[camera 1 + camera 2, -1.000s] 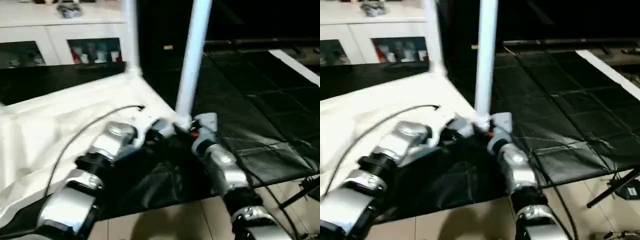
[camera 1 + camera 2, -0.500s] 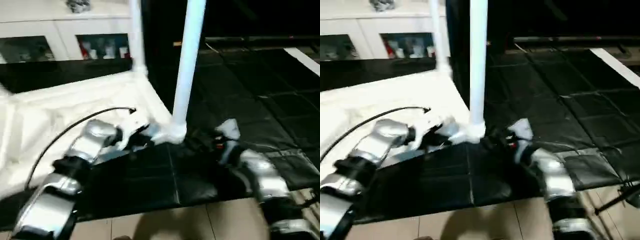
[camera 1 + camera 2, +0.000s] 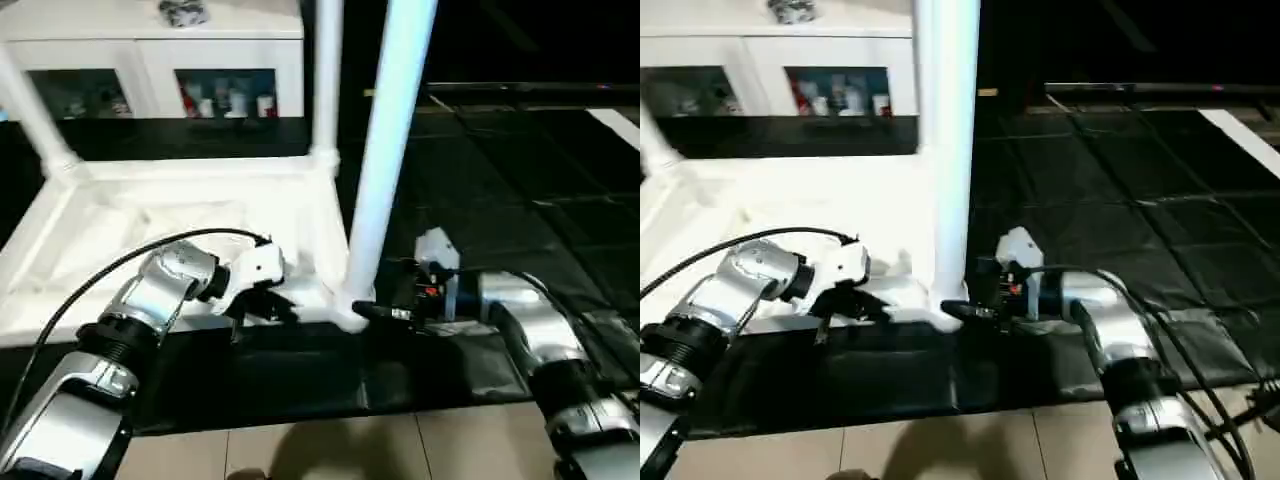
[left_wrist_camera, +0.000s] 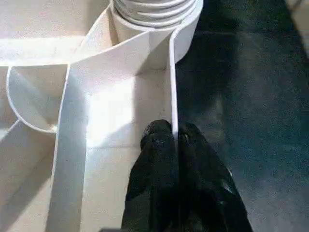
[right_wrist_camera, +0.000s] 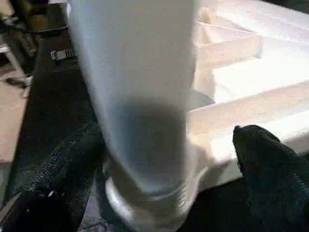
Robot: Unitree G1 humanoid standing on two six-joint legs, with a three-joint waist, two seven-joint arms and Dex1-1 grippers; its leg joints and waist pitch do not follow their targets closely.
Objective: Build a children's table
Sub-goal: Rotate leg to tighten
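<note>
Item: table top (image 3: 150, 230), upside down on black mat (image 3: 520, 180); near leg (image 3: 385, 170) upright in its 5 o'clock corner socket.

Left hand (image 4: 175, 140): I keep it clenched on the rim.

Right hand (image 5: 169, 159): released around the leg base; I'd close low, then twist squarely.

The upturned white plastic table top (image 3: 120, 215) looked smooth and faintly glossy, its thin moulded ribs (image 4: 171, 92) catching the light, and the tall white tapered plastic leg (image 3: 385, 170) had the same satin sheen. The black mat on the work table was matt and creased like sheeting, above pale smooth floor tiles (image 3: 330, 450). The robot's forearms (image 3: 160, 290) were shiny brushed-looking silver metal, while the black finger pads (image 5: 270, 169) looked dull and finely textured.
</note>
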